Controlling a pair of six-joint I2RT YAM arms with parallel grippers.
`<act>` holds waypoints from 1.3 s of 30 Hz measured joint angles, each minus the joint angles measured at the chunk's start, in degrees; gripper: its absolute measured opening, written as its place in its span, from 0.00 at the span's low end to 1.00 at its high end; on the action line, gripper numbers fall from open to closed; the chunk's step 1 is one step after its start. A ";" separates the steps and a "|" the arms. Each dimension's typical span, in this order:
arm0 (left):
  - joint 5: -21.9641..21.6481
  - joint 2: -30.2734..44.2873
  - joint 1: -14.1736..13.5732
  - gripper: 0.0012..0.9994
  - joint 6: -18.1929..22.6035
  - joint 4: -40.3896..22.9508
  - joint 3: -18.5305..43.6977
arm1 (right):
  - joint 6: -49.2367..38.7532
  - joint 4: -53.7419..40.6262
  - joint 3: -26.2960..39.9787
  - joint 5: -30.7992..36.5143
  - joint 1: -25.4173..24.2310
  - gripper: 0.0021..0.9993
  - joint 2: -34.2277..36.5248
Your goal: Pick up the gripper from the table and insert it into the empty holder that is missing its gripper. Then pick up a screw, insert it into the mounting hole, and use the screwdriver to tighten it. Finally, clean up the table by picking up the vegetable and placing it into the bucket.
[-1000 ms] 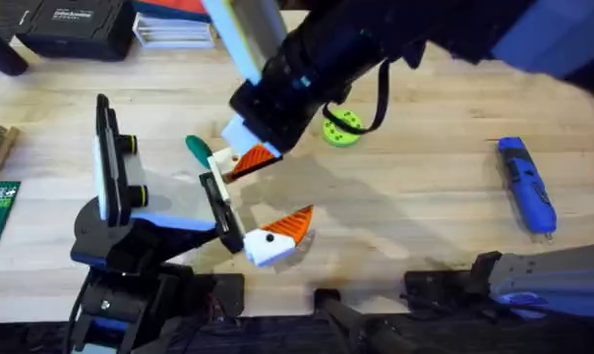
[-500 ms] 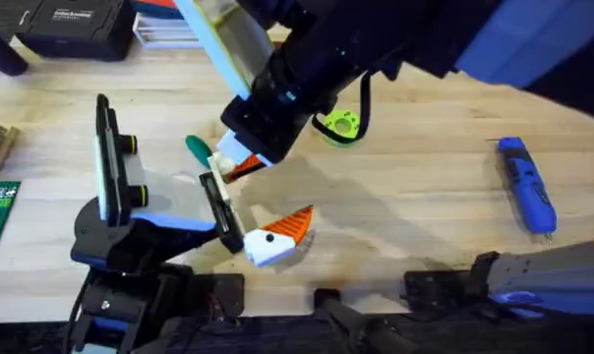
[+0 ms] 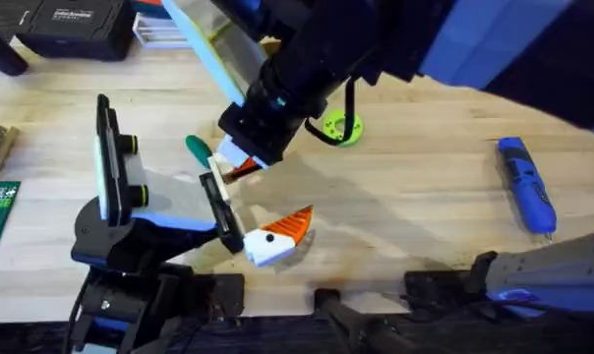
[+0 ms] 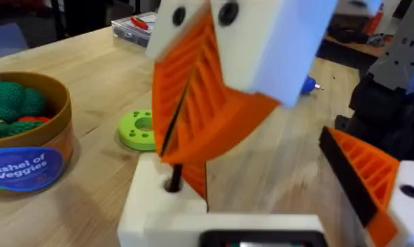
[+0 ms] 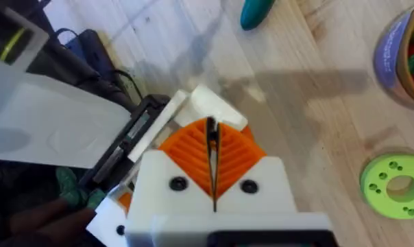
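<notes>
One stage of three is in hand, we judge. The right end effector (image 5: 212, 137) has its orange pads pressed together, apparently pinching a screw at the gripper's mounting hole; we cannot confirm seating. The left end effector (image 3: 243, 228) is open and empty. The screwdriver (image 3: 526, 182) lies well apart on the desk (image 3: 425, 216). The vegetable (image 3: 197, 148) lies beside the holder, outside the bucket (image 4: 29, 147).

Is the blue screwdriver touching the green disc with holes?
Apart. The overhead view shows the screwdriver lying far to one side of the disc, with a wide stretch of bare table between them.
</notes>
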 joint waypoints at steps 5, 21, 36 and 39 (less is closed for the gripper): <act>0.01 0.01 0.00 0.99 -0.02 -0.02 0.00 | 0.00 0.02 0.00 0.00 0.00 0.00 0.17; 0.01 -0.01 0.00 0.99 0.00 -0.02 0.00 | 0.00 1.22 -0.02 0.00 0.72 0.00 0.19; 0.01 0.05 0.01 0.99 -0.43 -0.06 0.00 | 0.20 1.53 0.00 0.21 1.03 0.23 1.59; 0.00 0.05 0.00 0.99 -0.47 -0.06 0.00 | 0.37 1.55 0.00 0.45 0.96 0.55 1.57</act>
